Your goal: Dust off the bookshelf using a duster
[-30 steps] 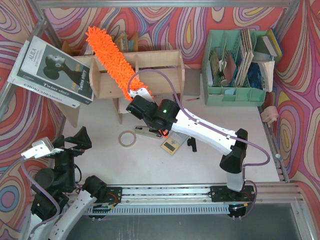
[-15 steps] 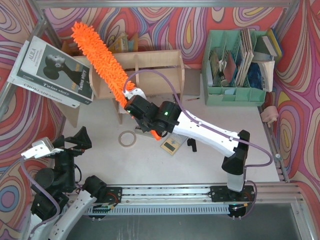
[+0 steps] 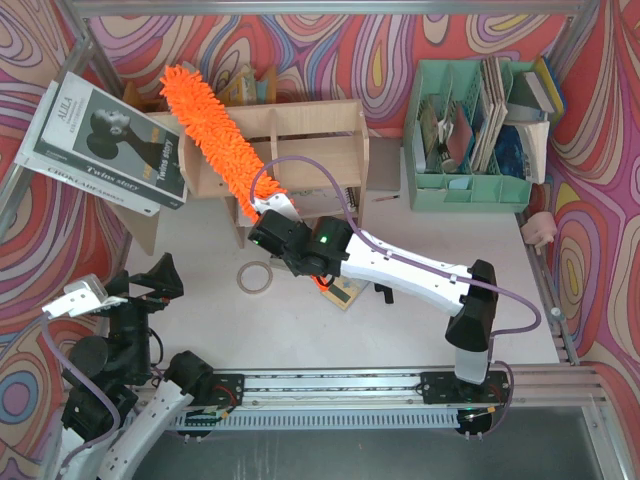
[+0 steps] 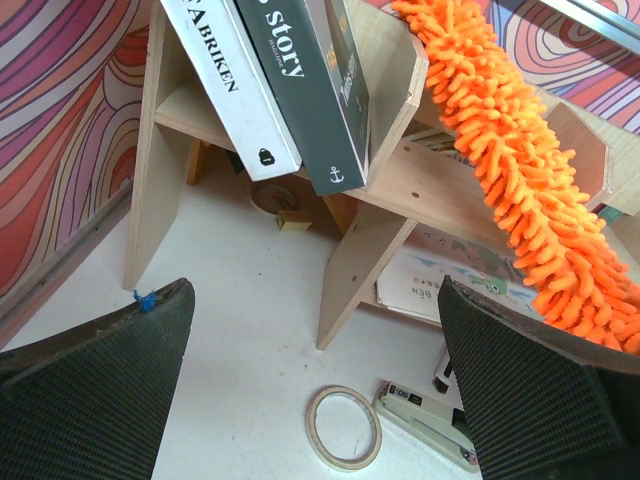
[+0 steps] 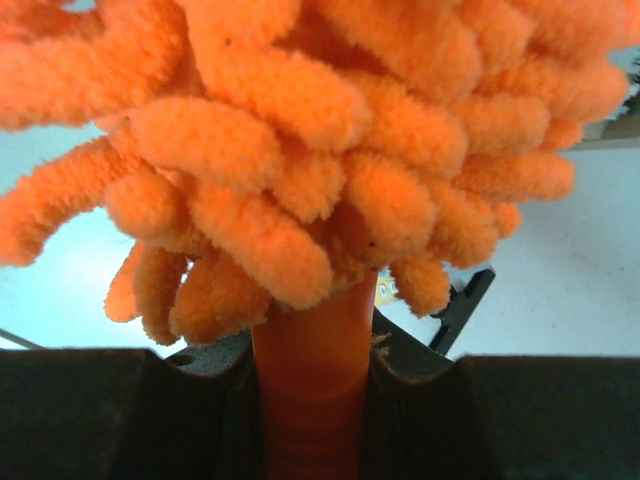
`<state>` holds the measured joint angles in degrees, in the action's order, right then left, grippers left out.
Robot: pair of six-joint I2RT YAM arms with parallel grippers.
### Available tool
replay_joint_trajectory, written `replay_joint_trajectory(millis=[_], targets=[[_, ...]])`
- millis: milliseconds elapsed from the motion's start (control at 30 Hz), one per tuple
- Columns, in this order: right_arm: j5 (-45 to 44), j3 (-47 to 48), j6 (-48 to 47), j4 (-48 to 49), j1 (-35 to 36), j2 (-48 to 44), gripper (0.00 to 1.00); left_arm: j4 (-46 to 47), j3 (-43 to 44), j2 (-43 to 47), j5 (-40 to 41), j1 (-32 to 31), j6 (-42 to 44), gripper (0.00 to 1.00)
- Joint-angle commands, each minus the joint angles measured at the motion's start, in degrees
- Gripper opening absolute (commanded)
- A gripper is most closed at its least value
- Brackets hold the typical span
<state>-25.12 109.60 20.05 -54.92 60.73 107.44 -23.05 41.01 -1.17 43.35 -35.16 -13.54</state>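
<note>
The orange fluffy duster (image 3: 213, 132) lies slantwise across the left half of the plywood bookshelf (image 3: 310, 150), its tip at the back left. My right gripper (image 3: 268, 226) is just in front of the shelf, shut on the duster's orange handle (image 5: 314, 372). The fluffy head (image 5: 300, 150) fills the right wrist view. In the left wrist view the duster (image 4: 520, 170) rests on the shelf's top edge above a shelf leg (image 4: 365, 255). My left gripper (image 3: 125, 287) hovers at the near left, away from the shelf, open and empty, its fingers (image 4: 110, 385) wide apart.
Large books (image 3: 100, 140) lean against the shelf's left end. A tape ring (image 3: 255, 277) and a stapler (image 4: 425, 420) lie on the white table in front of the shelf. A mint-green organiser (image 3: 470, 130) full of books stands at the back right.
The duster swung left over the shelf, then came back a little to the right. The right gripper drew it toward the near side. The left arm stayed still.
</note>
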Motion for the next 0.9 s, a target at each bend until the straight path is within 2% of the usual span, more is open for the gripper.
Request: replay_joint_trajectory(millis=[0,367,467,567,667,867], targets=[[-5.6,-2.2,2.6,-0.8,-0.6,-5.6,0.0,-0.1,-0.6,0.5,0.7,0.3,-0.2,0.98],[-9.0,-6.1,4.3,-2.7,-3.1,-15.1,0.0,0.0,-0.6,0.5,0.3,0.3,-0.3,0.98],[-5.4,-5.9,3.5,1.4,-2.7,-15.8,0.0,0.1,-0.7,0.6,0.3,0.3,-0.3,0.98],[-2.8,-5.0,1.4,5.8,-0.7,-14.5,0.0,0.0,-0.6,0.6,0.4,0.3,-0.2,0.98],[-3.7,-0.9,-0.2,5.5,1.2,-11.5,0.0,-0.2,-0.7,0.6,0.6,0.3,-0.3,0.98],[1.2,2.4,-1.4,6.7,2.4,-7.8,0.0,-0.1,-0.7,0.3,0.5,0.3,-0.2,0.98]])
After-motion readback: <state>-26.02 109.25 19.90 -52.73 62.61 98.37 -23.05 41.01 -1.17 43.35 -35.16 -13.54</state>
